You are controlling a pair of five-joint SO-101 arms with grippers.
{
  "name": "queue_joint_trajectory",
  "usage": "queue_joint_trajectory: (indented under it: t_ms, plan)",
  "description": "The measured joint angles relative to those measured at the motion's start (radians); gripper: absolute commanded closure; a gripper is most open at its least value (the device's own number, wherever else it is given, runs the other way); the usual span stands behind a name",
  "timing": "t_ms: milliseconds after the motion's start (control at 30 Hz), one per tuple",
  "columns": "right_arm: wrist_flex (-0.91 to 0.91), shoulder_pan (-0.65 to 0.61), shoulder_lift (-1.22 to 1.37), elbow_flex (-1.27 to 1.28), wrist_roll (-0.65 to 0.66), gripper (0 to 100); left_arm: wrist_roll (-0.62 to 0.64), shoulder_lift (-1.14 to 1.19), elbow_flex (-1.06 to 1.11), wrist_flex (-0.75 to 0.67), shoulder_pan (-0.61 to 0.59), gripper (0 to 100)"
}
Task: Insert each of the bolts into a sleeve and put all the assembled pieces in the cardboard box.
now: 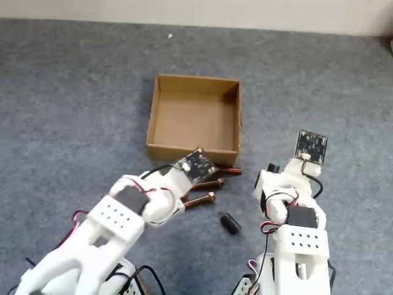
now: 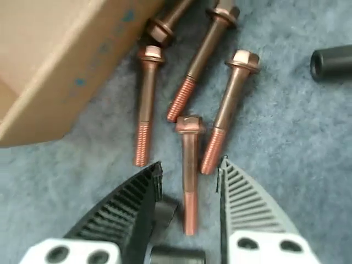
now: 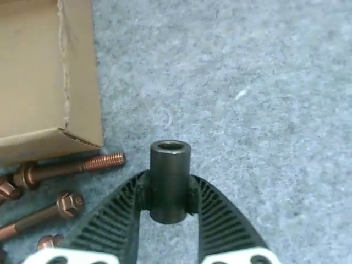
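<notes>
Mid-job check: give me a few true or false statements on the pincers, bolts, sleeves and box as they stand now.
1. The right pincer is shut on a black sleeve. True.
2. The cardboard box holds an assembled piece. False: it is empty.
3. The left pincer is shut on a bolt. False: it is open, and the bolt lies on the grey surface between its fingers.
4. A second sleeve lies loose on the grey surface, outside the box. True.
</notes>
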Motion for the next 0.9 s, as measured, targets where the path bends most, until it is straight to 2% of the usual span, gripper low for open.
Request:
queue_joint_trajectory:
  t_ms: [167,467,667,900]
  plan:
    - [0.000,0.000,0.000,0.000,0.000,99.4,0.000,0.170,-0.060,-0.049,0.000,84]
    - [0.000,0.000,0.000,0.000,0.000,99.4,0.002,0.457,-0.222,-0.055,0.000,84]
    - [0.000,0.000,-0.002,0.000,0.000,99.4,0.002,0.582,-0.285,-0.057,0.002,96]
    - [0.000,0.000,-0.003,0.000,0.000,99.4,0.005,0.591,-0.288,-0.055,0.008,100]
